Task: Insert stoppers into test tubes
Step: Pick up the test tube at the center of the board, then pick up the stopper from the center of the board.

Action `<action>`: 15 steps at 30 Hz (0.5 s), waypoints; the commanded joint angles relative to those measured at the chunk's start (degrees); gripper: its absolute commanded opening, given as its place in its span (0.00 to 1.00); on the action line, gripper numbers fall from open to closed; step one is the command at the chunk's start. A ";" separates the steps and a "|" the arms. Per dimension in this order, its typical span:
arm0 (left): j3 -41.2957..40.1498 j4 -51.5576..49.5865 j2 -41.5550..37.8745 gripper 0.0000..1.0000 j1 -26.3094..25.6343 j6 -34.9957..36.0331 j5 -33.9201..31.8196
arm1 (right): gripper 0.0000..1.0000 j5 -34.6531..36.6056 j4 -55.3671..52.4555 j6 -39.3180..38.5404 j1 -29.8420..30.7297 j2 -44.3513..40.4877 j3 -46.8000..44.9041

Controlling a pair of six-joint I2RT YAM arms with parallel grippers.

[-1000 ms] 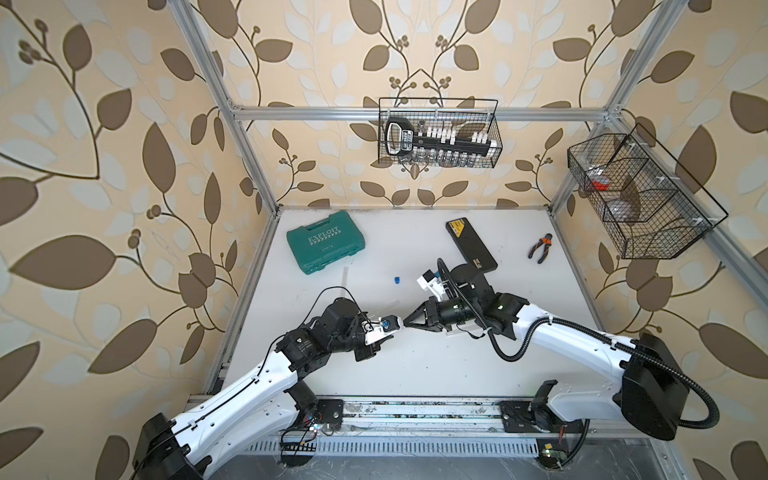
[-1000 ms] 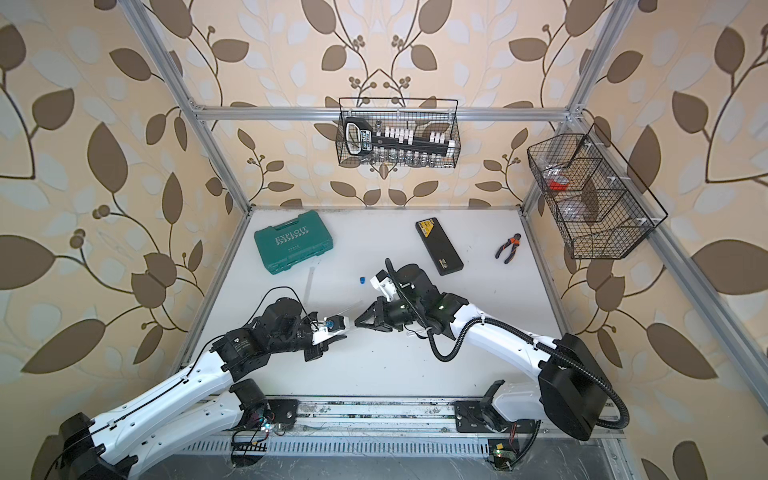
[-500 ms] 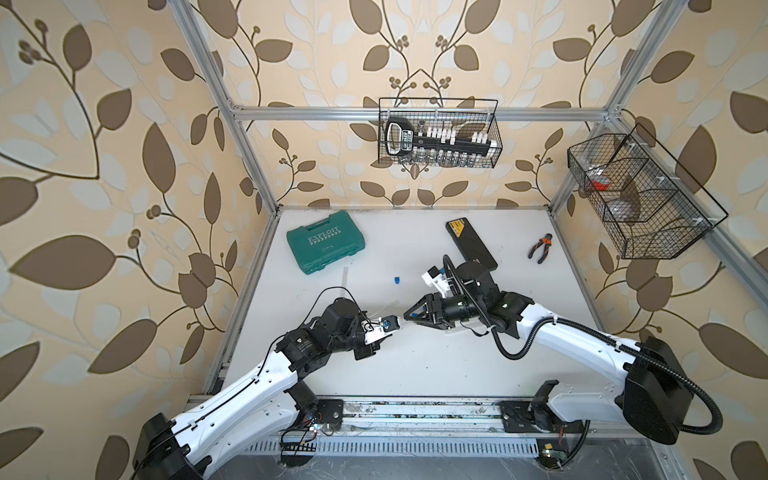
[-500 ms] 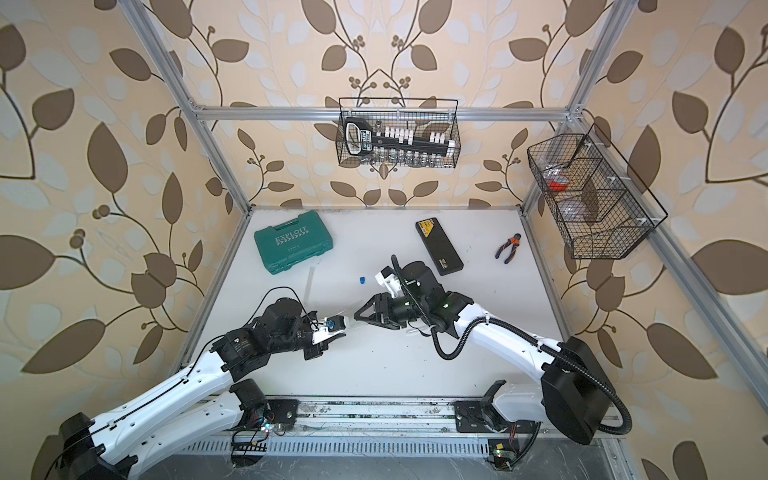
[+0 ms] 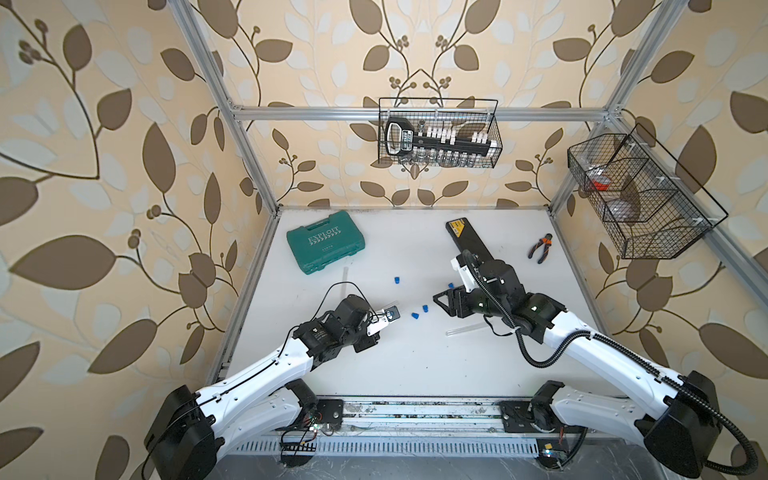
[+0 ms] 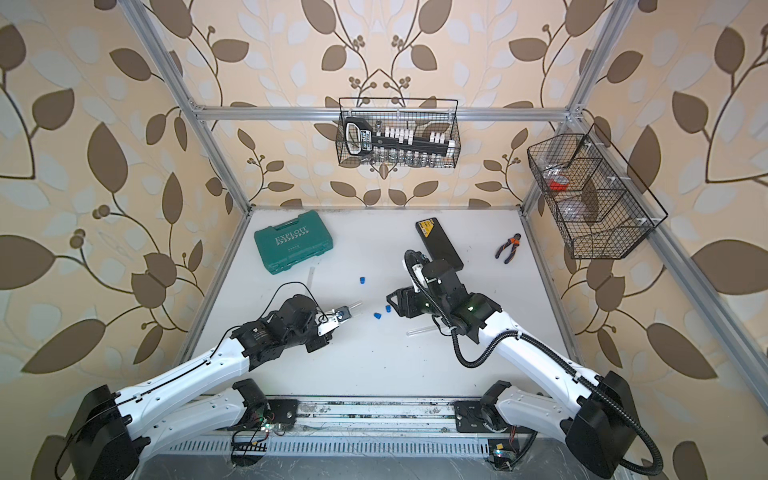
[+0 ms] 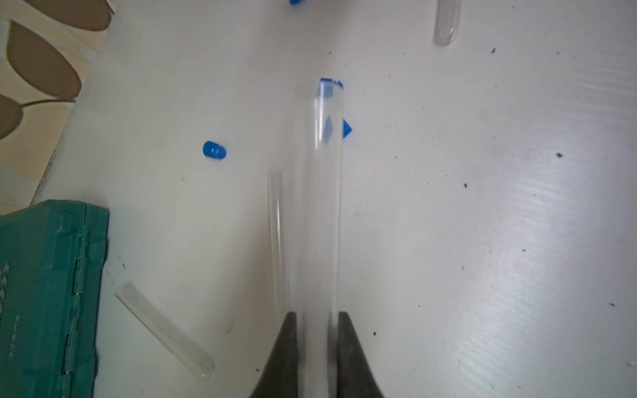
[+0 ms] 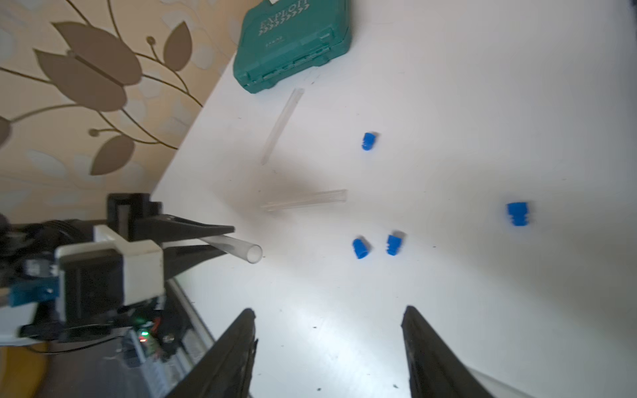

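The left fingers [image 7: 286,355] are pinched shut on the held tube [image 7: 322,206]. Its open mouth points out over the worktop [image 7: 482,241] toward the stoppers. How far along its length the grip sits I cannot quite tell. The right fingers [image 8: 424,351] stand wide apart and empty above the worktop. A loose tube [image 5: 465,329] lies just beside the right arm.

Ahead of the fingers, the near stopper [image 8: 361,248] and second stopper [image 8: 393,244] lie close together. A third stopper [image 8: 517,213] and fourth stopper [image 8: 369,141] sit farther off. A middle tube [image 8: 303,200] rests near the held one, and a far tube [image 8: 281,124] lies near the green case [image 8: 293,41].

The stoppers look very light and ribbed, so a nudge would likely send one skittering. Each is best pinched across its broad cap end, leaving the ribbed plug free to enter the mouth. The tubes seem stiff, smooth and slippery, apt to roll and probably brittle, so they want a firm but not crushing hold on the body.
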 commanded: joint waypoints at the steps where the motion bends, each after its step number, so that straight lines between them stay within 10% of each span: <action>1: 4.01 2.05 0.93 0.00 4.19 -4.53 0.00 | 0.65 7.34 -3.59 -21.21 0.06 2.33 2.58; 15: 2.86 7.93 1.53 0.00 15.64 -8.53 3.97 | 0.46 0.56 12.06 -40.87 5.06 18.05 -1.30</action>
